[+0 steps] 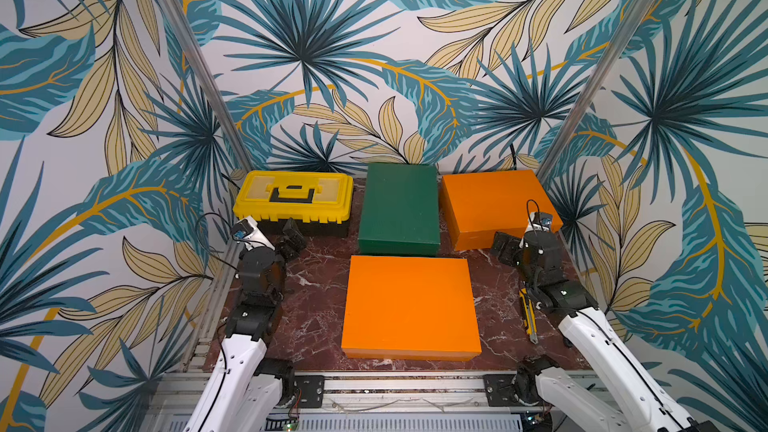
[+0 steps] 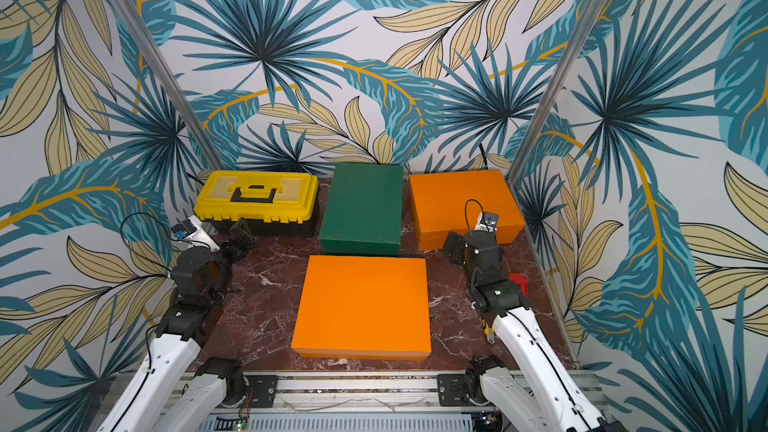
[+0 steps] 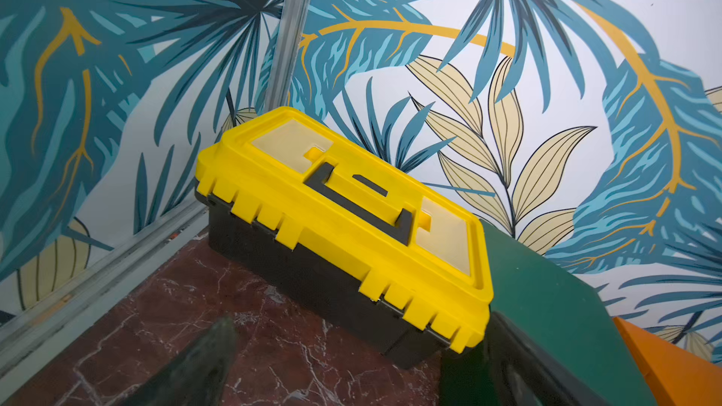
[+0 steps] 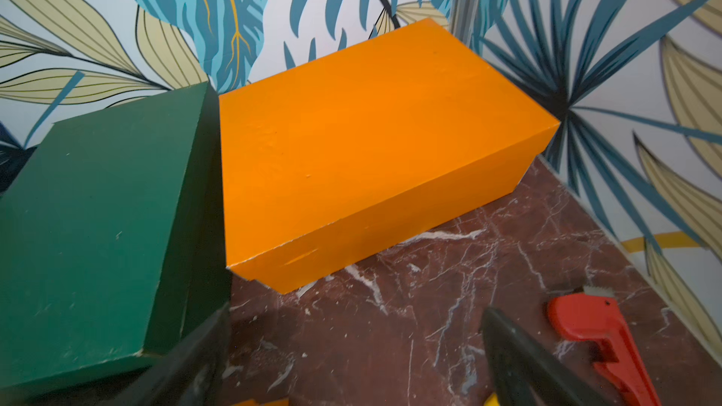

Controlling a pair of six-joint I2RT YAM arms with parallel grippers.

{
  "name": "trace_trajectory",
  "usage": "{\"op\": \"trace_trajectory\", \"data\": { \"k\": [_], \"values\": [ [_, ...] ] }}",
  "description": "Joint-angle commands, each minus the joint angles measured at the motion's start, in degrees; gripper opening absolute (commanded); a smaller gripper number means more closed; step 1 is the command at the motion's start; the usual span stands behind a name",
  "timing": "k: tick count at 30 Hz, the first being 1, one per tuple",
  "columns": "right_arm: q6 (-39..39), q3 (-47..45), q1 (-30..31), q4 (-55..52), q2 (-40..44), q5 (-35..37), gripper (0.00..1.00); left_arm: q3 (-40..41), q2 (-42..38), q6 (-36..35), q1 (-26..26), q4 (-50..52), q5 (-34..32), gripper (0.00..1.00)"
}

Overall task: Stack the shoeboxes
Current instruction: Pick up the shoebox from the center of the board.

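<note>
**Three shoeboxes lie unstacked, jaws spread wide**

The near orange shoebox [image 1: 409, 305] lies flat at the centre of the surface [image 1: 316, 317], between the arms, with its long side crosswise. The green shoebox [image 1: 399, 207] sits just behind it, pointing away. The far orange shoebox [image 1: 494, 205] lies just beyond the right jaws. Left jaws and right jaws both stand released and empty. The right arm [image 1: 582, 326] hides that box's near corner.

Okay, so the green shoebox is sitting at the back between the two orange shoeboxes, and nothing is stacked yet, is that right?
Not quite. The green shoebox sits at the back between the yellow toolbox and the far orange shoebox. The near orange shoebox lies in front of it. Nothing is stacked yet, as you said. Both top views show this.
</note>
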State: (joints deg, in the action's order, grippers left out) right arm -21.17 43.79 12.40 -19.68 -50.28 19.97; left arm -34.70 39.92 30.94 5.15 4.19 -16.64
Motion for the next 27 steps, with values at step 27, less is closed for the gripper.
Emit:
{"op": "trace_trajectory", "data": {
  "k": [27],
  "values": [
    [-15.4,-8.7,0.7,-16.9,3.4,-34.6,0.85,-11.7,14.9,12.2,7.9,26.0,33.1,0.94]
  ]
}}
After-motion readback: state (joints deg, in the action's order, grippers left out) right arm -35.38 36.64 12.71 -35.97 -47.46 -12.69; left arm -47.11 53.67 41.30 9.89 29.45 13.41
